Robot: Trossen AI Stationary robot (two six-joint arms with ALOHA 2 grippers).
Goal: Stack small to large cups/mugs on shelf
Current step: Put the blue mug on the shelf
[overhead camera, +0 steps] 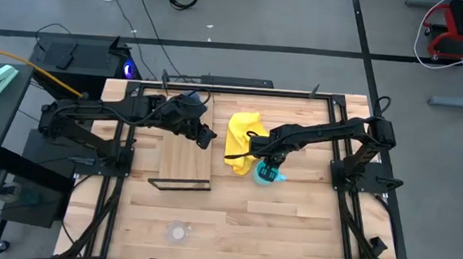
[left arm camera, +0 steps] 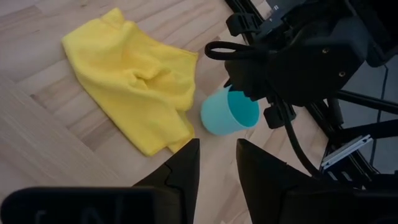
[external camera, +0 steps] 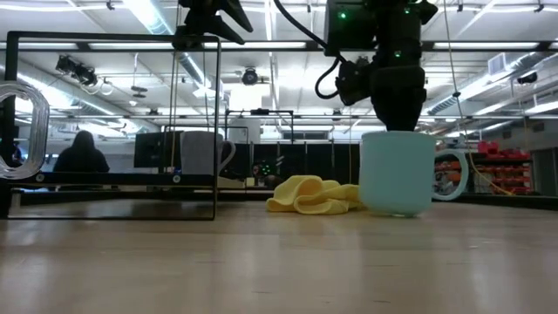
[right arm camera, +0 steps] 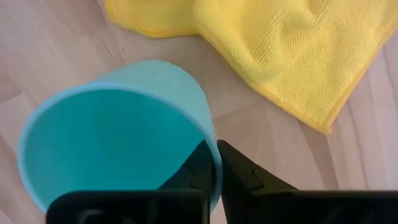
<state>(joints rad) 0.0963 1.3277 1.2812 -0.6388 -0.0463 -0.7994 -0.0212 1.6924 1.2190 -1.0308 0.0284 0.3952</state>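
Your right pincer (right arm camera: 214,163) reaches down, clamped on the bright turquoise mug's (right arm camera: 118,130) rim beside the crumpled yellow cloth (overhead camera: 239,138); your left pincer (left arm camera: 214,165) hovers above the brown wooden shelf (overhead camera: 182,163), fingers apart.

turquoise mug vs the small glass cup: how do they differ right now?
The turquoise mug is opaque and bright; the glass cup is clear. The mug is the larger of the two. The right gripper pinches the mug's rim beside the yellow cloth; the glass cup stands alone, untouched, near the table's front edge. Both are upright on the tabletop, off the shelf.
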